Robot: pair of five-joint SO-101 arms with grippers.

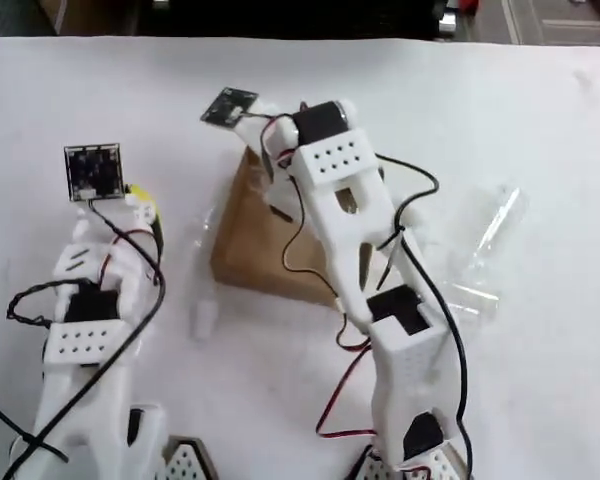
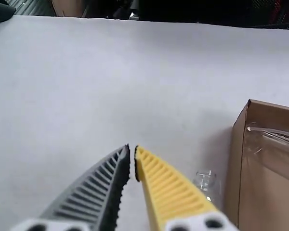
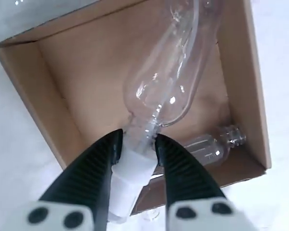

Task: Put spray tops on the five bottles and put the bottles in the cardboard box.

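Note:
My right gripper (image 3: pixel 137 139) is shut on the white spray top (image 3: pixel 130 178) of a clear bottle (image 3: pixel 168 82). It holds that bottle tilted over the open cardboard box (image 3: pixel 53 96). A second clear bottle (image 3: pixel 212 144), with no top on its threaded neck, lies inside the box. In the high view the right arm (image 1: pixel 345 195) covers much of the box (image 1: pixel 255 245). My left gripper (image 2: pixel 132 151), grey and yellow, is shut on nothing above bare table left of the box (image 2: pixel 265 178). A clear bottle neck (image 2: pixel 205 180) stands between it and the box.
Clear bottles (image 1: pixel 485 235) lie on the white table right of the right arm. A small white spray top (image 1: pixel 205 318) sits on the table in front of the box. The table's far edge (image 1: pixel 280 40) borders a dark floor.

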